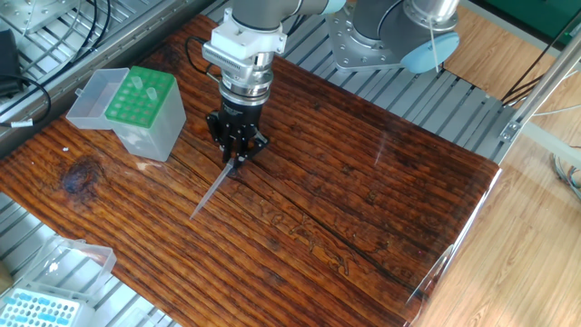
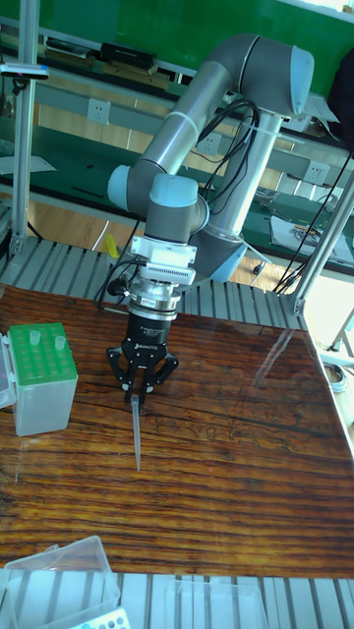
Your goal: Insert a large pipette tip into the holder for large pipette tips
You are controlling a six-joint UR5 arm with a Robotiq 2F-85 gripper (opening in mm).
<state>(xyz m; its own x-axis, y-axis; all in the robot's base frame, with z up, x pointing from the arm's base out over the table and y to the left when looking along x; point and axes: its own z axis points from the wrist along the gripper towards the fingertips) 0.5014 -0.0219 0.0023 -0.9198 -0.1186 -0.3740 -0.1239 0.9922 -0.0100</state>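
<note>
Fixed view
- End effector (image 1: pixel 238 156): black two-finger unit under the arm's white and silver wrist, pointing down at the worktop (image 1: pixel 363 209); fingers drawn close together around the thick end of the large pipette tip (image 1: pixel 214 190).
- Large pipette tip: its wide end sits between the fingertips, and the thin shaft runs away from them toward the lower left, ending in a point near or on the wood; whether the point touches the wood cannot be told here.
- Holder for large pipette tips (image 1: pixel 145 111): clear box with a green rack of holes, to the left of the end effector and apart from it; its clear lid (image 1: pixel 95 98) lies folded open on the far left side. Two pale tips stand in the rack.
- Blue-rack box (image 1: pixel 41 307): at the bottom left corner, off the wooden board, well away from the end effector.

Tall fixed view
- End effector (image 2: pixel 136 390): hangs straight below the wrist, linkages spread but fingertips pinched narrow on the top of the large pipette tip (image 2: pixel 136 432).
- Large pipette tip: appears close to flat here, running from the fingertips toward the camera, point at or close to the worktop (image 2: pixel 236 491).
- Holder for large pipette tips (image 2: pixel 41 377): at the left edge, well to the side of the held tip, two pale tips standing in its green rack.
</note>
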